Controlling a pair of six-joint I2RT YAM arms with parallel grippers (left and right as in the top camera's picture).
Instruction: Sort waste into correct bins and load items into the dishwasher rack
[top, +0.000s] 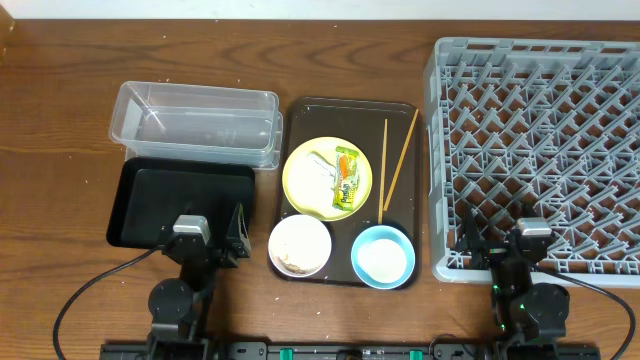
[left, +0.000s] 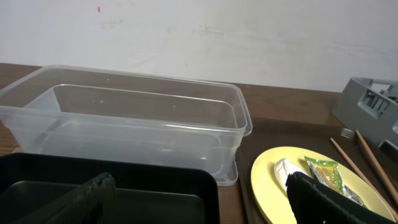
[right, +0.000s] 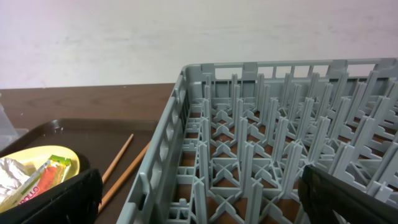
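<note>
The pale yellow plate (top: 298, 185) on the brown serving tray holds the green-and-orange wrapper (top: 347, 178) and the white tissue (top: 320, 164). The white bowl (top: 299, 245) holds rice grains; the light blue bowl (top: 383, 257) is beside it. The chopsticks (top: 392, 165) lie at the tray's right. The clear tub (top: 195, 122) and the black tray (top: 165, 200) are at the left, the grey rack (top: 540, 140) at the right. My left gripper (left: 205, 205) is open and empty over the black tray's near edge. My right gripper (right: 199, 199) is open and empty over the rack's near left corner.
The dark brown serving tray (top: 405, 120) lies between the bins and the rack, close to both. The bowls sit at its front edge, near both arms. Bare wooden table (top: 60, 90) lies at the far left and behind the tub.
</note>
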